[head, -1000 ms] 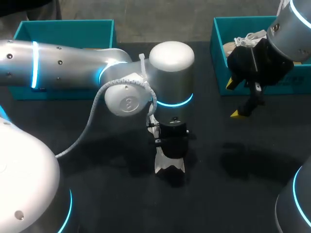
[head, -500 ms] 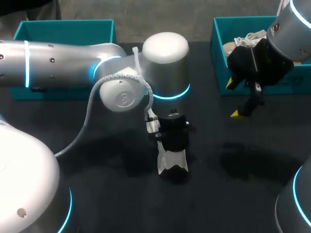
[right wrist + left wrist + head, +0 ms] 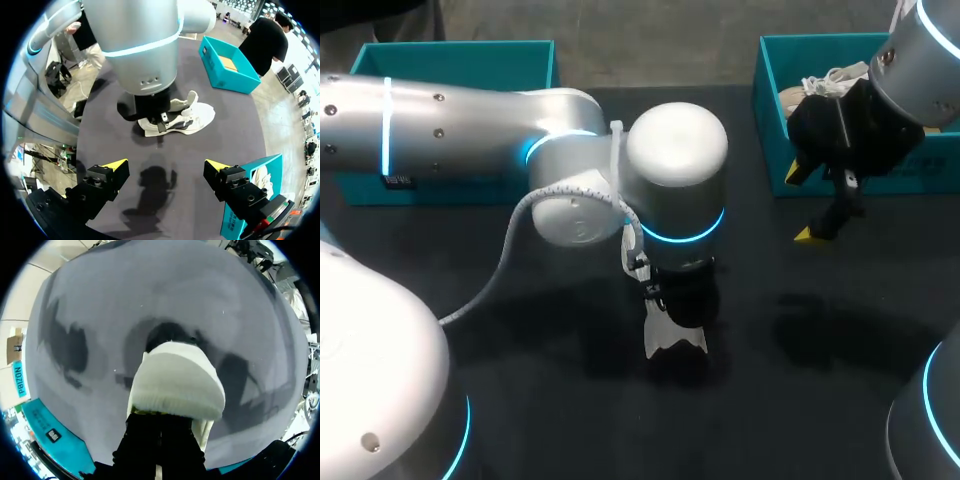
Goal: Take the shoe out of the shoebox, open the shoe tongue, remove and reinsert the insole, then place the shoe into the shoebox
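Observation:
A white and dark shoe (image 3: pixel 180 119) lies on the black table under my left arm. In the head view only a white part of the shoe (image 3: pixel 675 338) shows below the left gripper (image 3: pixel 680 295), which points straight down. The left wrist view shows that gripper (image 3: pixel 160 416) shut on a rounded white fabric part of the shoe (image 3: pixel 175 385). My right gripper (image 3: pixel 805 205) hangs open and empty above the table, off to the right beside the teal shoebox (image 3: pixel 766 110). From the right wrist view its fingers (image 3: pixel 164 167) stand wide apart, well short of the shoe.
White laces (image 3: pixel 830 78) and something tan lie in the right shoebox. A second teal box (image 3: pixel 450 52) stands at the back left, also seen beyond the shoe (image 3: pixel 227 62). My left arm's big wrist (image 3: pixel 675 170) covers the table's middle.
My left arm's wrist swung a little back and left, then forward and right again, with the shoe staying in its gripper. The right arm has not moved.

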